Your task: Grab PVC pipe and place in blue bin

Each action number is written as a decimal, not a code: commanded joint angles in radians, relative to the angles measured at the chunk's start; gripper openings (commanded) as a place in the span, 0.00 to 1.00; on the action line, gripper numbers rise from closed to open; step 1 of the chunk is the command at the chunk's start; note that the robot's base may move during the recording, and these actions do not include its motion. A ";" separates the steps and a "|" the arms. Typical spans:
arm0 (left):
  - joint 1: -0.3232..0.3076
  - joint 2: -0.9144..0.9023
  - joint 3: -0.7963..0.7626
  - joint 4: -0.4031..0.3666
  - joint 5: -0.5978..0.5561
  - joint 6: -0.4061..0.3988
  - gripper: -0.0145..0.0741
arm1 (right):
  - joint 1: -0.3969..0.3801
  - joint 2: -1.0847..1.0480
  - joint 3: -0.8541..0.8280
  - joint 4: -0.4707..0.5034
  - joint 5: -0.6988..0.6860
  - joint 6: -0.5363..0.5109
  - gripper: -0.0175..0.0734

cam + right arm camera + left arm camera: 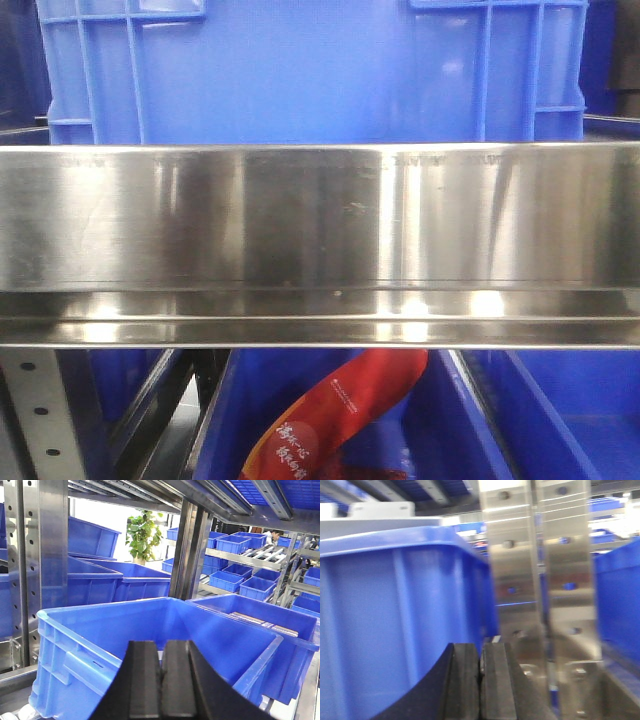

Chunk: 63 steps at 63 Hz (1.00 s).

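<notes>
Your front view is almost filled by a steel shelf rail [320, 245], with a blue bin [300, 70] above it and a lower blue bin [330, 420] beneath holding a red packet [340, 410]. No PVC pipe shows in any view, so you are, as I judge it, at the search-and-approach step.

To do it well, lift or back away until the rail no longer blocks the front camera, then find the pipe before committing either arm. Open the jaws before you descend, and come at the pipe across its length so the pads close on its round sides.

The left gripper [480, 680] has its pads pressed together on nothing, just beside a blue bin wall [395, 620] and a steel upright [540, 580]. The right gripper [161, 685] is likewise closed and empty, hanging over an open blue bin [90, 645].

Counted: many blue bins on the racks behind, too many to number surely; two grippers; one potted plant [142, 532]; one red packet; no pipe.
</notes>
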 commanded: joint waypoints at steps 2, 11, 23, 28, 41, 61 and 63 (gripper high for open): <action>0.062 -0.007 -0.001 -0.005 -0.009 -0.008 0.04 | 0.000 -0.006 0.000 -0.007 -0.016 -0.001 0.01; 0.131 -0.007 -0.001 -0.005 -0.011 -0.008 0.04 | 0.000 -0.006 0.000 -0.007 -0.016 -0.001 0.01; 0.079 -0.007 -0.001 -0.005 -0.007 -0.008 0.04 | 0.000 -0.006 0.000 -0.007 -0.016 -0.001 0.01; 0.044 -0.007 -0.001 -0.005 -0.005 -0.008 0.04 | 0.000 -0.006 0.000 -0.007 -0.016 -0.001 0.01; 0.022 -0.007 -0.001 -0.005 0.011 -0.008 0.04 | 0.000 -0.006 0.000 -0.007 -0.016 -0.001 0.01; 0.022 -0.042 -0.001 0.001 0.051 -0.008 0.04 | 0.000 -0.006 0.000 -0.007 -0.016 -0.001 0.01; 0.022 -0.042 -0.001 0.001 0.049 -0.008 0.04 | 0.000 -0.006 0.000 -0.007 -0.016 -0.001 0.01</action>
